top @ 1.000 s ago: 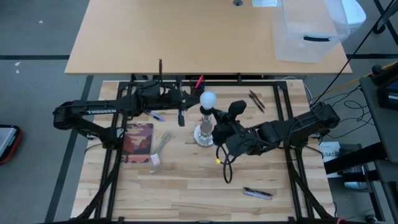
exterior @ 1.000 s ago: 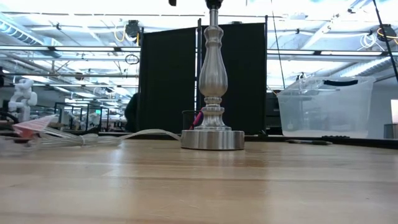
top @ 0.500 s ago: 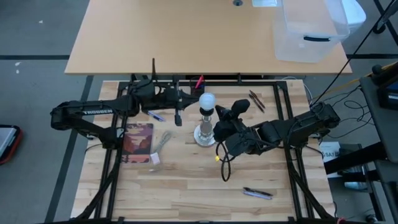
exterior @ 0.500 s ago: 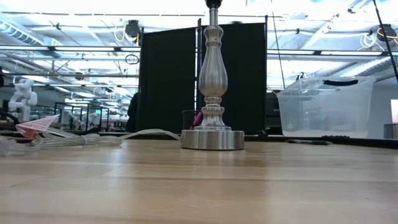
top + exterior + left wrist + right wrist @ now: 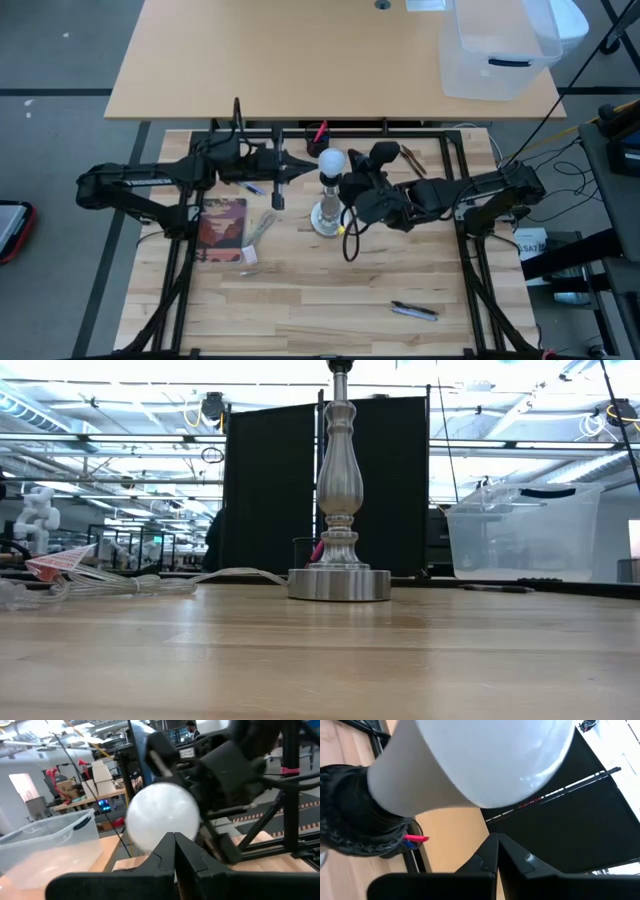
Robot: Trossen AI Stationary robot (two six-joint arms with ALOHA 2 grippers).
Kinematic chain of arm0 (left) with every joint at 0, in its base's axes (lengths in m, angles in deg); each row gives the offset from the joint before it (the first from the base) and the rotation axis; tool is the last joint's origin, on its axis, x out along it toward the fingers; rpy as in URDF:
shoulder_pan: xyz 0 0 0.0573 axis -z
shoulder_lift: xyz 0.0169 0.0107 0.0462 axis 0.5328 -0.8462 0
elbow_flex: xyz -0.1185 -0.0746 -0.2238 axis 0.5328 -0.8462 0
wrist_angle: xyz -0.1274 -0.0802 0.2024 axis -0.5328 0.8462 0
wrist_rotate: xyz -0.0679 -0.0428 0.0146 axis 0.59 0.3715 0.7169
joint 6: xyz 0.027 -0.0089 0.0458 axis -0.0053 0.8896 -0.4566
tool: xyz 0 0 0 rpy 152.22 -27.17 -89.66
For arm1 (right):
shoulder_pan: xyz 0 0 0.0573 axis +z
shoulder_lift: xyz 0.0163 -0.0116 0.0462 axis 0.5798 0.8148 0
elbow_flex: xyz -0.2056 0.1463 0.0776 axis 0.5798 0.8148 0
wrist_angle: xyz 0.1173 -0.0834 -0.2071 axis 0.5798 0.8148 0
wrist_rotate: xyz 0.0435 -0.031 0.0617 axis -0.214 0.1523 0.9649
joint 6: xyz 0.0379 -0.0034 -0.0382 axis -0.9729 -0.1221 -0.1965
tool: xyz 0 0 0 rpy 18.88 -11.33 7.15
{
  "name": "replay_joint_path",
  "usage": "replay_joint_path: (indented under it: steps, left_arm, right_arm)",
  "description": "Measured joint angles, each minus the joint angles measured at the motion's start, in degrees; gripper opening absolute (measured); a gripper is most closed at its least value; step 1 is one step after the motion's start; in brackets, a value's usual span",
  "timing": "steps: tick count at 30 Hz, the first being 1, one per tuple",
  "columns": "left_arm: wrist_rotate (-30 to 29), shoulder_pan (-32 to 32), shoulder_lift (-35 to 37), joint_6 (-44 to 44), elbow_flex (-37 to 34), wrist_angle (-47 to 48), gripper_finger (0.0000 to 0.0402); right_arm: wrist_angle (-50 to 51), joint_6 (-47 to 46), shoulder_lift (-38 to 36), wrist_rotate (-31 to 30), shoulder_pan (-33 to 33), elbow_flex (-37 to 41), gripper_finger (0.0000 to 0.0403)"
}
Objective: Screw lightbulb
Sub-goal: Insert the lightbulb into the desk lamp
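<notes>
The frosted white lightbulb [image 5: 331,162] sits base-down in the black socket [image 5: 355,827] on top of the silvery lamp stand [image 5: 338,510]. The stand's round foot [image 5: 338,584] rests on the wooden table. My right gripper [image 5: 345,187] is shut, close beside the bulb on its right side, and the bulb fills the right wrist view [image 5: 470,760]. My left gripper [image 5: 277,198] is shut and empty, left of the bulb, which shows ahead of it in the left wrist view [image 5: 162,817]. The low view cuts off the bulb. My right gripper is shut, with its fingertips [image 5: 496,840] just beside the bulb's globe. I cannot tell whether they touch it.
A reddish book [image 5: 222,224] and the white cord [image 5: 258,232] lie left of the stand. Pens lie at the near right [image 5: 413,310] and far right [image 5: 412,160]. A clear bin [image 5: 497,50] stands on the far table. The black frame [image 5: 300,130] bounds the work area.
My left gripper has drawn back toward the table's left edge, away from the bulb. My right gripper has moved toward the far edge, close up to the bulb. The stand has shifted slightly.
</notes>
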Motion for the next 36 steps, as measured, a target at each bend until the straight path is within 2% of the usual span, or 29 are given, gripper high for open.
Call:
replay_joint_path:
  steps: [8,15,21,36]
  left_arm:
    - [-2.70,1.46,1.50,-1.96,0.00,0.55,0.0000]
    - [-2.54,3.03,2.42,-3.65,-0.02,1.24,0.0000]
    - [-0.33,3.23,1.79,-4.66,0.00,1.32,0.0000]
    - [0.55,-1.04,-0.77,-4.45,0.00,0.31,0.0000]
  right_arm:
    - [-4.03,4.98,-0.04,0.22,-0.38,0.00,0.0000]
    - [-4.34,5.90,-0.06,1.65,-0.42,0.00,0.0000]
    - [-8.33,10.37,-0.06,2.76,-0.42,0.00,0.0000]
    - [-10.17,11.21,-0.06,2.55,0.84,-0.02,0.0000]
